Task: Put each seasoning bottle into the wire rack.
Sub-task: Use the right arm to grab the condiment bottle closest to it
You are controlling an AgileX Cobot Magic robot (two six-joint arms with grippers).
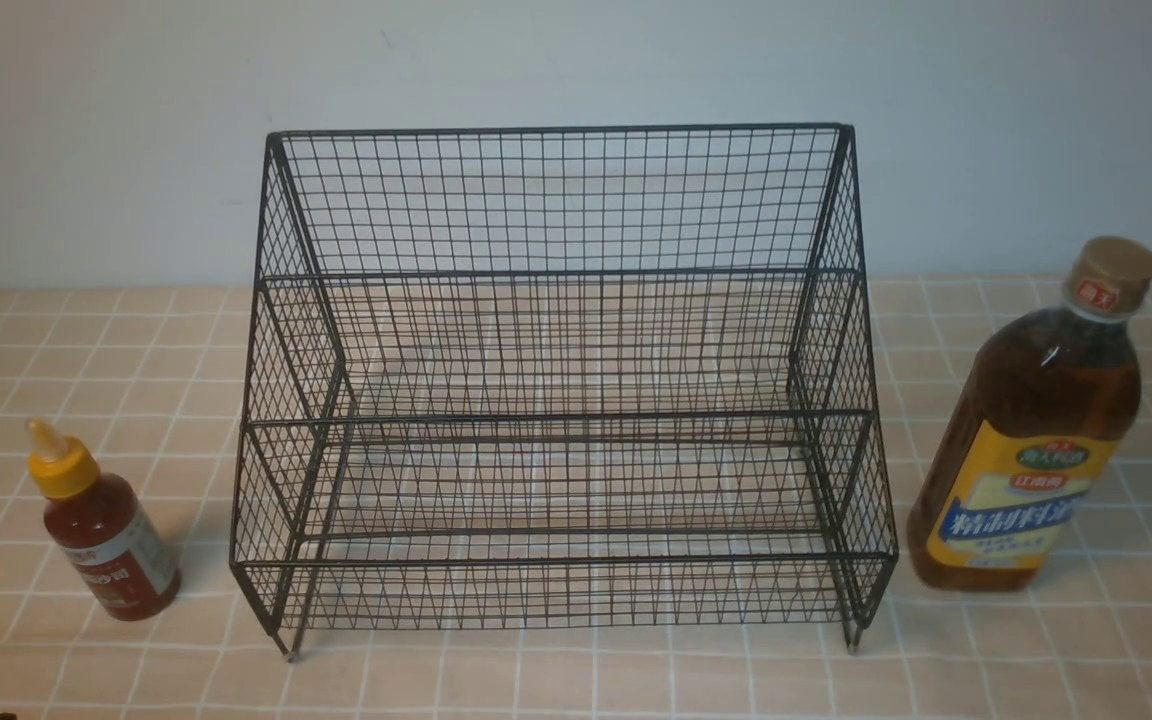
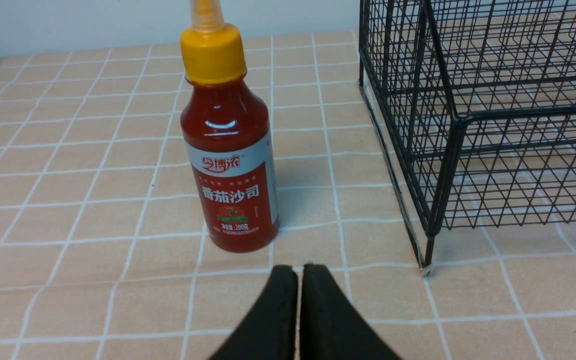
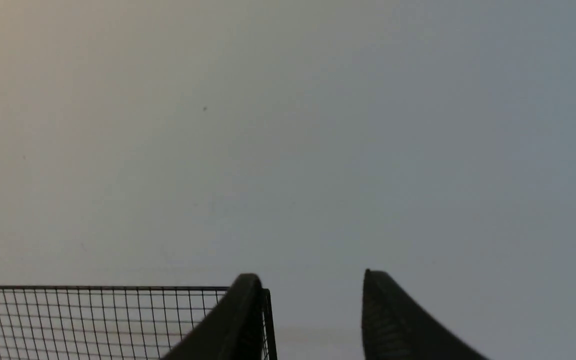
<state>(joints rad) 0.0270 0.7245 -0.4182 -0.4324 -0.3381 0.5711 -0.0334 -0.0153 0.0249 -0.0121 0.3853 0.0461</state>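
The black wire rack (image 1: 561, 400) stands empty in the middle of the table. The small red-sauce bottle (image 1: 104, 525) with a yellow nozzle cap stands upright to the rack's left. The tall amber bottle (image 1: 1031, 430) with a tan cap stands upright to the rack's right. Neither gripper shows in the front view. In the left wrist view my left gripper (image 2: 298, 272) is shut and empty, low over the cloth, just short of the red-sauce bottle (image 2: 230, 150), with the rack's corner (image 2: 468, 125) beside it. In the right wrist view my right gripper (image 3: 310, 280) is open and empty, raised, facing the wall above the rack's top edge (image 3: 93, 310).
A peach checked tablecloth (image 1: 576, 670) covers the table. A plain pale wall (image 1: 576, 60) rises right behind the rack.
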